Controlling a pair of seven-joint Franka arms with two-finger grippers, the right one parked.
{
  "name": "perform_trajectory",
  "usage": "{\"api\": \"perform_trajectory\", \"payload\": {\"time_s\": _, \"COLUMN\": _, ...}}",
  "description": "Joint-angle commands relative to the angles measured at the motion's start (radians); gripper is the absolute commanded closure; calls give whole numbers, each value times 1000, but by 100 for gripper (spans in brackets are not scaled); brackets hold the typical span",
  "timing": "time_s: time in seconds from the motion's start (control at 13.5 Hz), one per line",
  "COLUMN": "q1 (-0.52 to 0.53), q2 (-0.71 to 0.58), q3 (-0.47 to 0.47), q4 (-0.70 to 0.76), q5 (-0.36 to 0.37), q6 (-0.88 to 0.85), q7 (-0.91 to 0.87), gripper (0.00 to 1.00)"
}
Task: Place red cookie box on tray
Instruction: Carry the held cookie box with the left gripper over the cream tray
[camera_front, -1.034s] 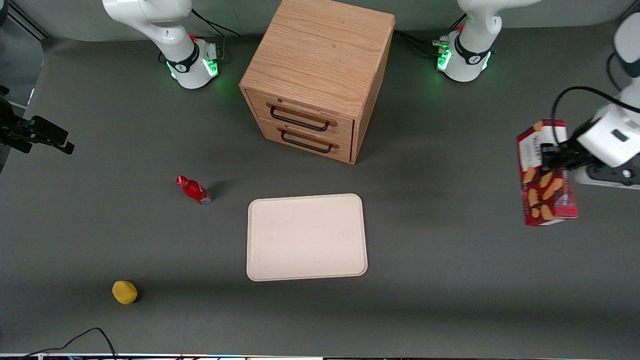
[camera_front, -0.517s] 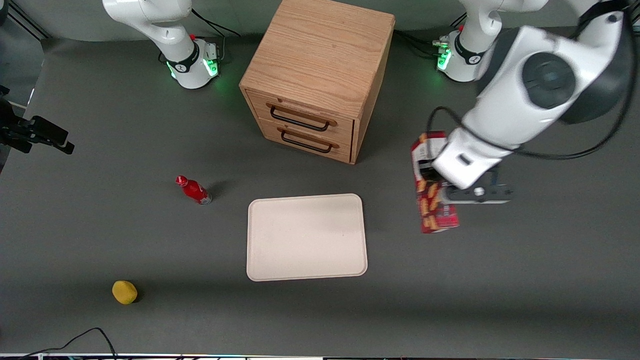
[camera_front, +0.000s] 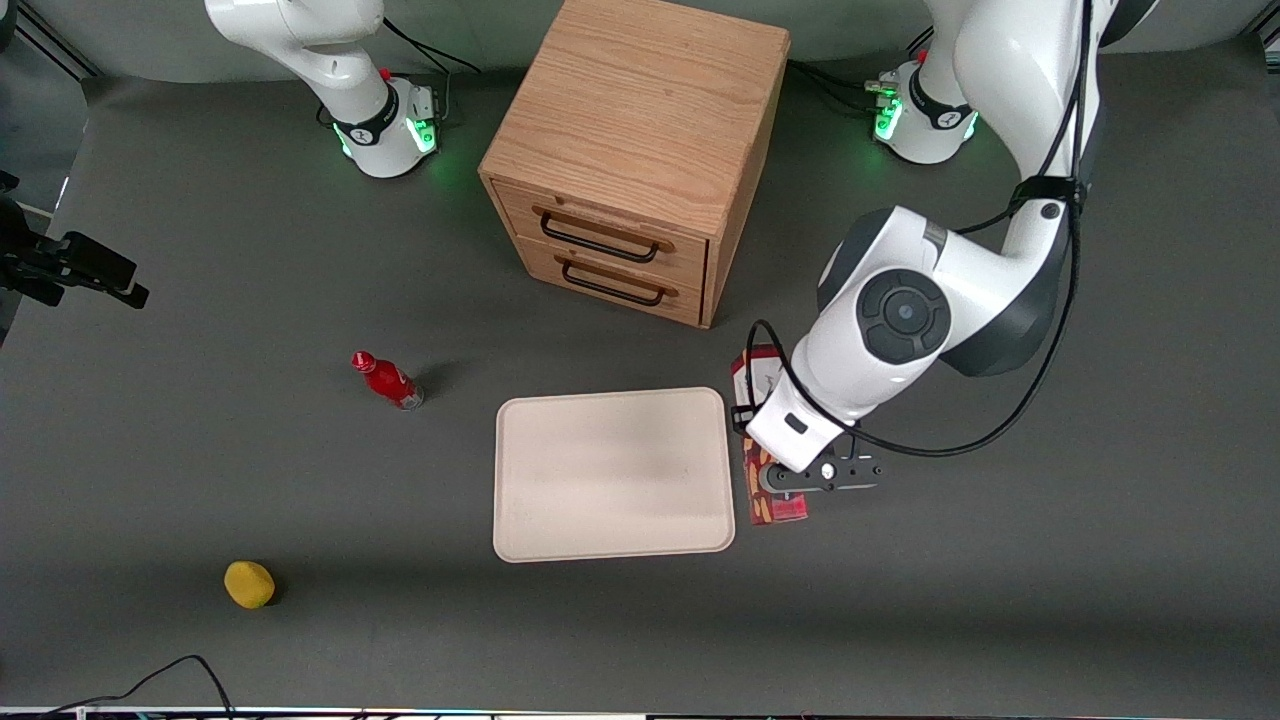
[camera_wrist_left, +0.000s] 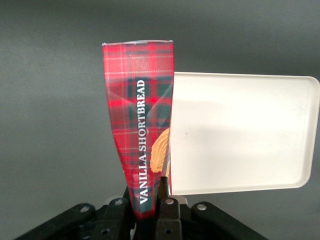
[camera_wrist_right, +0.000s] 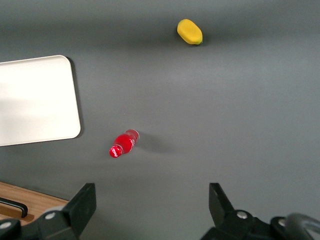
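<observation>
Nearest the front camera, a yellow object (camera_front: 249, 584) lies toward the parked arm's end of the surface (camera_front: 1000, 600). Next, the tray (camera_front: 612, 474) lies flat, nothing on it. Just beside its short edge toward the working arm, the gripper (camera_wrist_left: 149, 200) holds the red cookie box (camera_wrist_left: 142, 120), fingers (camera_wrist_left: 163, 187) clamped around its middle. Box long axis runs parallel to that edge. Judgement: a short sideways carry is needed. Farther off stand a small red bottle (camera_front: 388, 380) and a 2-drawer cabinet (camera_front: 640, 150).
</observation>
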Motion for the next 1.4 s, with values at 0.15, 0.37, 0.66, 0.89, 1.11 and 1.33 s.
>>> {"api": "perform_trajectory", "payload": {"time_s": 0.15, "q1": -122, "q2": -12, "q3": 13, "q4": 46, "q5": 120, "q6": -154, "q7": -253, "gripper": 100}}
{"api": "perform_trajectory", "payload": {"time_s": 0.37, "q1": -148, "q2": -9, "q3": 12, "q4": 43, "q5": 129, "q6": -145, "q7": -315, "gripper": 100}}
{"api": "perform_trajectory", "payload": {"time_s": 0.66, "q1": -185, "q2": 20, "q3": 12, "q4": 36, "q5": 132, "q6": -38, "q7": -408, "gripper": 100}}
{"api": "perform_trajectory", "payload": {"time_s": 0.89, "q1": -191, "q2": 72, "q3": 13, "q4": 34, "q5": 141, "q6": 45, "q7": -511, "gripper": 100}}
{"api": "perform_trajectory", "payload": {"time_s": 1.11, "q1": -205, "q2": 109, "q3": 13, "q4": -33, "q5": 175, "q6": 194, "q7": -524, "gripper": 100}}
{"api": "perform_trajectory", "payload": {"time_s": 1.33, "q1": -219, "q2": 174, "q3": 15, "q4": -38, "q5": 201, "q6": 282, "q7": -525, "gripper": 100}}
